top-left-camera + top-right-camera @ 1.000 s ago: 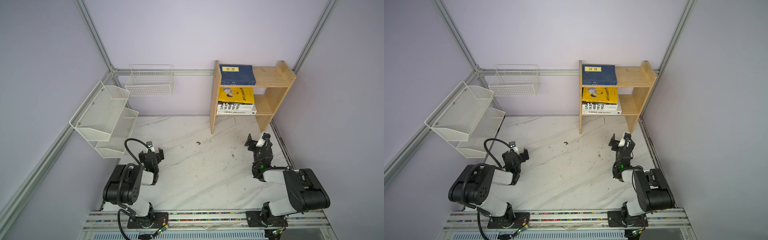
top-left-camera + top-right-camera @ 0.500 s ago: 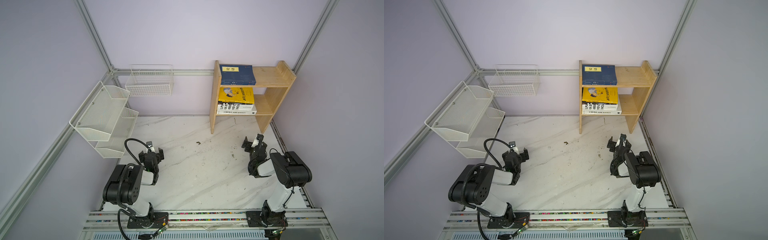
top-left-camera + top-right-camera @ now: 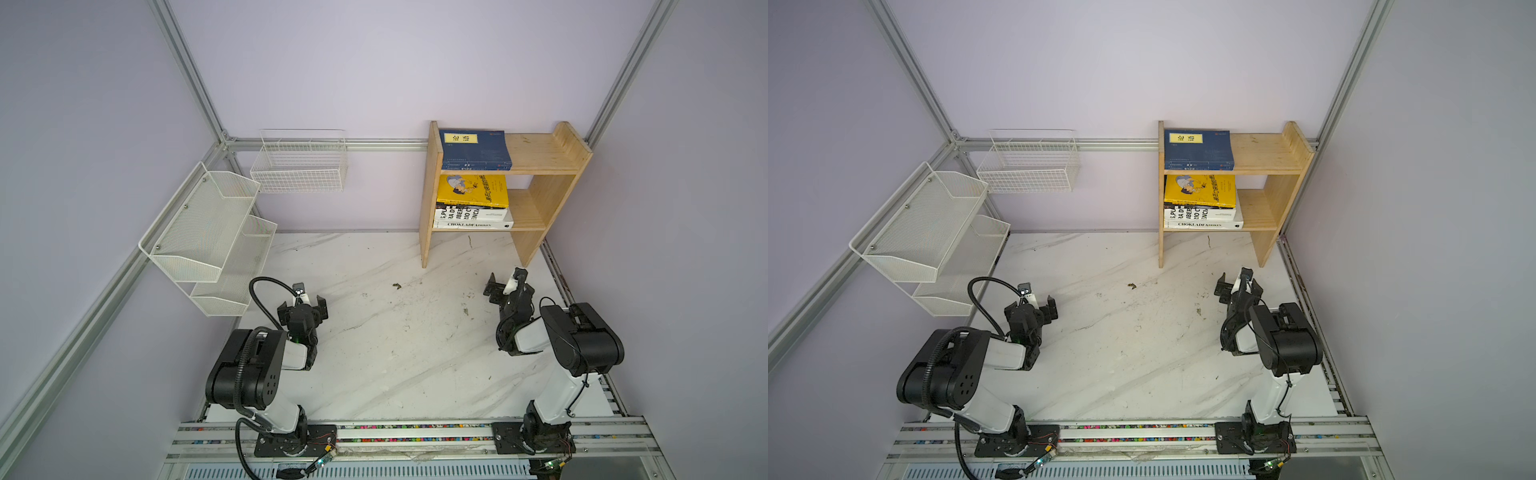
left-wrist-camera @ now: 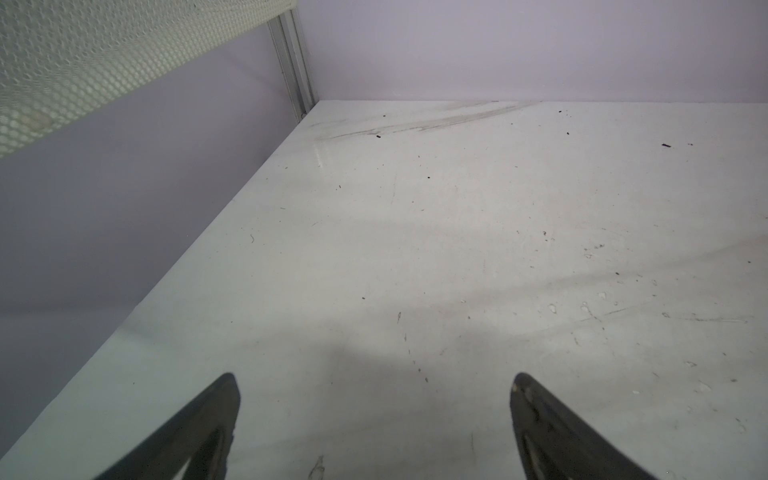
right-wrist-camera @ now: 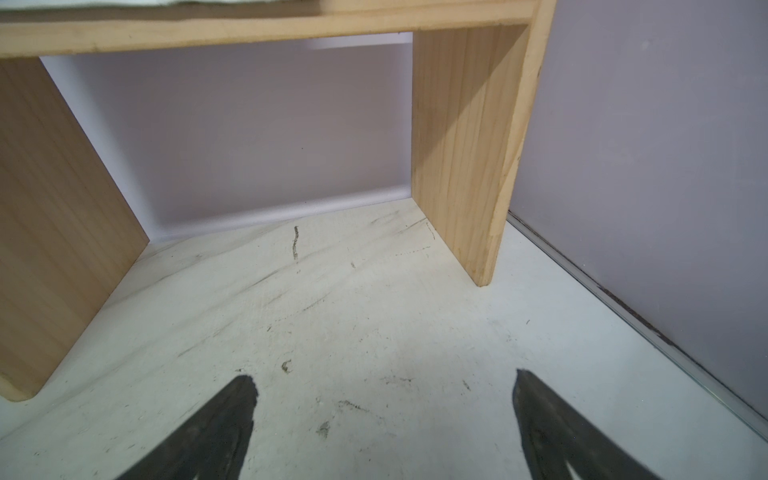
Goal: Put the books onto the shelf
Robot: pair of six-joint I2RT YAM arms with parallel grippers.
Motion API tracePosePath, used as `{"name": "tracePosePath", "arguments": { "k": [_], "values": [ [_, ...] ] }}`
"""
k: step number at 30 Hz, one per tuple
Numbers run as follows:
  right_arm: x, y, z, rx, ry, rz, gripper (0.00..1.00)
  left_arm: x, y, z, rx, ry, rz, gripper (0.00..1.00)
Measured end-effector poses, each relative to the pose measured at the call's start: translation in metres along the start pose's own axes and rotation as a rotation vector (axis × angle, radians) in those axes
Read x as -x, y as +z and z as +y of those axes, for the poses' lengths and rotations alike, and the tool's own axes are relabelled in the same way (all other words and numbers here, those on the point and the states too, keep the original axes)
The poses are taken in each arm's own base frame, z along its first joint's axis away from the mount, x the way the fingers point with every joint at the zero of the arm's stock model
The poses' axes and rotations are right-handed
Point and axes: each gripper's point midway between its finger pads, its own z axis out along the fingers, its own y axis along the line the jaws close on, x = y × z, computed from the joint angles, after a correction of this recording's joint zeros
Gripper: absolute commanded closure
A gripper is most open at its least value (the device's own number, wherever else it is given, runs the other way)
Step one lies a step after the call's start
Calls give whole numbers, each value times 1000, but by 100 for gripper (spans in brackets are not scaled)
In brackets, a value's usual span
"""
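Our left pincer (image 3: 302, 306) hovers low over the tabletop (image 3: 395, 353), jaws wide and empty, its arm folded back, well apart from the shelf (image 3: 548, 151). We see no book on the tabletop. The books (image 3: 1200, 193) lie flat at the shelf's left end, spines toward us: navy books (image 3: 473, 149) on top, yellow book (image 3: 471, 190) over white books (image 3: 471, 219) below. Our right pincer (image 3: 506, 282), wide and empty too, is nearer, facing the shelf's base; we judge nothing remains.

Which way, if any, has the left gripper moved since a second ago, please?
No. The left gripper sits open in the same spot, just right of the white mesh rack's lower tier.
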Motion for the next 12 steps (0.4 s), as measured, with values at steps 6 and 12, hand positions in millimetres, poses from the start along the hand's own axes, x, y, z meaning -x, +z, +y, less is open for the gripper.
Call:
{"name": "tracePosePath", "arguments": {
  "k": [6, 12],
  "values": [
    [0, 0, 0, 0, 0, 0, 3, 0, 0, 0, 0, -1, -1, 0],
    [0, 0, 0, 1, 0, 0, 3, 2, 0, 0, -2, -3, -7, 0]
  ]
}}
